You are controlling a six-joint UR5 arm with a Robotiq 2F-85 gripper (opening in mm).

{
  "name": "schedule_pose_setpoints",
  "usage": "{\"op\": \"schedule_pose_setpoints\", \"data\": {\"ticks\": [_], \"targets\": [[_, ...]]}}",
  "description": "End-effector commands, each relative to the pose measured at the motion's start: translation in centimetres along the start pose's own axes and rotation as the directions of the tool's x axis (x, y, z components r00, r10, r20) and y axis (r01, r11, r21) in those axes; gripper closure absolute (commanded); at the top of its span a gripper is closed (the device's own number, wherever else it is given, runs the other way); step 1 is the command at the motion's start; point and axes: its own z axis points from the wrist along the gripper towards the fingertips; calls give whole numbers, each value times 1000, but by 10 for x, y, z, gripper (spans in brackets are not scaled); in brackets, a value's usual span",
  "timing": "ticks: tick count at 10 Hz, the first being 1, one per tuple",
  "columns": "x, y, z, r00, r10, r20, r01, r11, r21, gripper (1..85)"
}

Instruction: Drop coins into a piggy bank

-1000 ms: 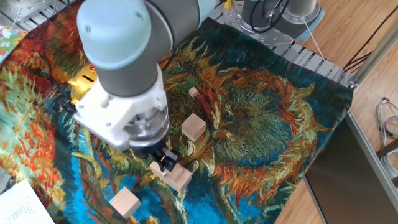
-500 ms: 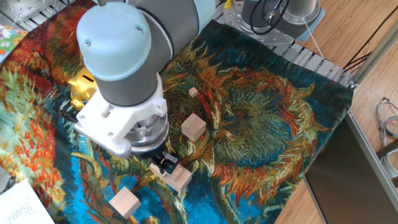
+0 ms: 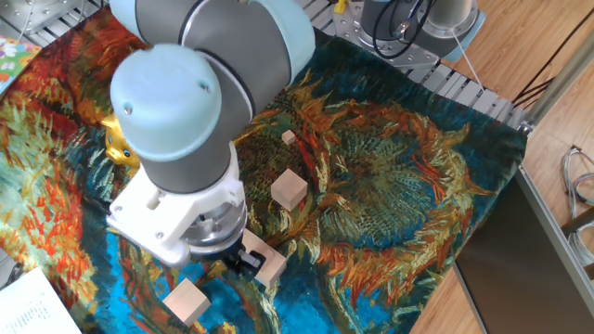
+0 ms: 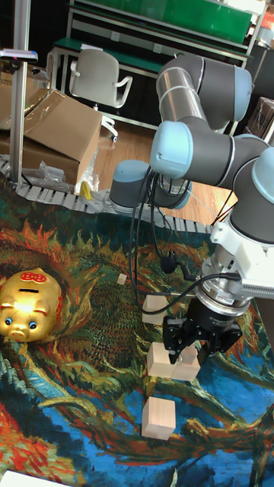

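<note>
From my seat I see the arm [image 4: 199,114] bent low over the surface, which is covered by a cloth [image 3: 390,186] printed with sunflowers in orange, teal and blue. The gripper [image 4: 192,338] hangs just above a pale wooden block [image 4: 172,362] near the middle of the cloth. In the tall fixed view its dark fingers [image 4: 173,335] stand apart, one to each side over the top of that block, with a gap between them; I see nothing held. In the fixed view the wrist housing hides most of this, and only a dark tip shows against the same block [image 3: 268,263]. I cannot tell whether the fingers touch the wood.

The piggy bank [image 4: 29,304], shiny gold with red marks on its back, sits at the left of the tall fixed view, well apart from the gripper, snout facing the camera. In the fixed view only a sliver of gold [image 3: 118,144] shows behind the arm's grey joint.

Other blocks on the cloth: one nearer the camera [image 4: 159,418], lying below the gripper in the tall view; one behind the gripper [image 4: 157,304]; and a much smaller piece further back [image 4: 122,278]. I cannot make out any coins in either view.

A cardboard box [image 4: 57,133] and an office chair [image 4: 95,76] stand beyond the surface's far edge.
</note>
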Motion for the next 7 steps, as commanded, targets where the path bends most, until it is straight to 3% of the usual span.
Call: {"op": "schedule_pose_setpoints", "data": {"ticks": [1,4,5,7], "targets": [[-6,2,3,1000,15,9,-15,1000,-6,333],[1,5,8,999,41,-6,-41,999,-22,337],[7,6,11,999,40,-2,-40,999,-24,340],[3,7,12,999,29,22,-29,999,-24,340]]}}
